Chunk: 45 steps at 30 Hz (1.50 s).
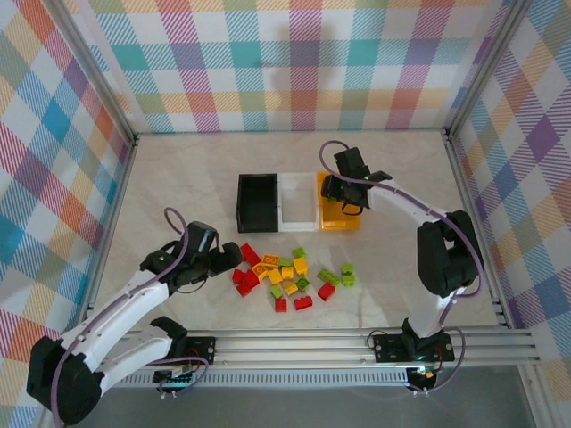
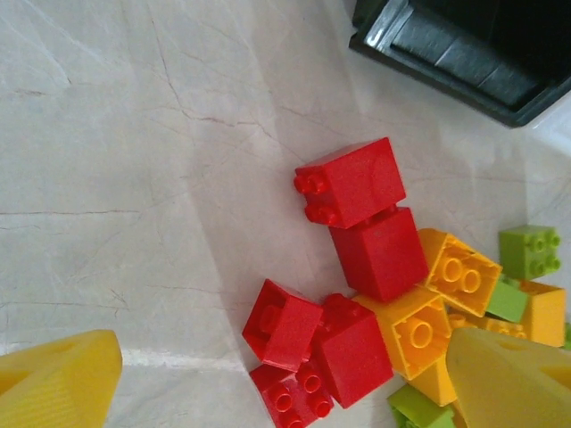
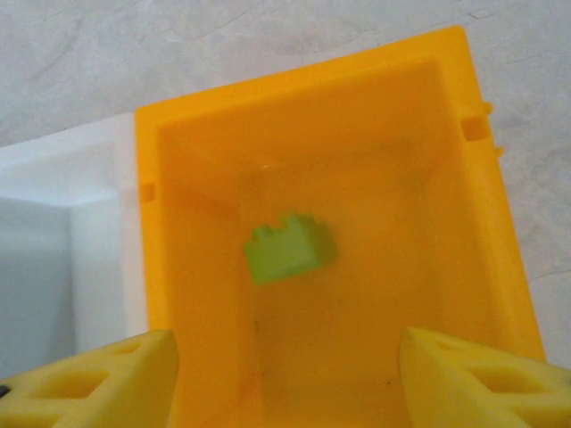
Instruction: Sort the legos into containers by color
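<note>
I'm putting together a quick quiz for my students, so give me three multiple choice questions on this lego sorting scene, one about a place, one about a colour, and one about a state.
1. The right gripper is above which bin?
A. black bin
B. white bin
C. orange bin

2. What colour is the brick inside the orange bin?
A. red
B. green
C. yellow

3. How do the left gripper's jaws stand?
A. shut on a red brick
B. open above the red bricks
C. shut on a green brick

Answers:
1 C, its wrist view looks straight down into the orange bin.
2 B, the brick there is blurred but plainly green.
3 B, both fingers stand wide apart, gripping nothing.
</note>
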{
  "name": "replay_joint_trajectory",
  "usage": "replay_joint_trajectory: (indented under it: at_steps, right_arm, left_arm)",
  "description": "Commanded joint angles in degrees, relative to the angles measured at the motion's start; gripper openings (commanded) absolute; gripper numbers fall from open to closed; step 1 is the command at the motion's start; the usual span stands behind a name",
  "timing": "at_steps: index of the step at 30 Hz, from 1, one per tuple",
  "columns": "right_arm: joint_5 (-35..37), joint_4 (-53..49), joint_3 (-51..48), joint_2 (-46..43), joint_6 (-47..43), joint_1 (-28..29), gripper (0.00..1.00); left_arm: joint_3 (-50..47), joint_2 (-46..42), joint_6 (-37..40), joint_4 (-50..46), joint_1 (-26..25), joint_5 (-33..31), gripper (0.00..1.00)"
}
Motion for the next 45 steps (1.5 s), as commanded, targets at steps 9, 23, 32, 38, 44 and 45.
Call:
replay_joint_trajectory:
  at_steps: [9,23,32,38,44,45]
  right_arm:
    - [-4.6,4.4,-13.1,-14.9,0.6,1.3,0.7]
    - [-3.8,5.4,-18.4,-21.4,0.6,1.3,0.71]
    - [-2.8,5.5,-19.9,-22.8,1.0,1.3,0.71]
    - [-2.2,5.4,-20.3,-23.5,1.1,1.3,0.71]
    - [-1.4,4.9,-21.0,-24.4,1.1,1.3,0.71]
    - [-1.2,4.8,-21.1,-24.8,1.1,1.3,0.71]
  left_arm:
    - [6.3,21.1,6.2,13.7,-2.9,-4.1,0.9]
    - [7.5,31.3,4.4,19.3,-2.8,-7.6,0.75]
    - [5.1,30.3,2.9,21.4,-2.8,-7.8,0.53]
    - [3.6,30.8,2.2,22.0,-2.8,-7.2,0.58]
    - [2.9,29.7,1.6,21.7,-2.8,-7.9,0.38]
    - [2.9,28.8,1.6,21.1,-2.8,-8.2,0.33]
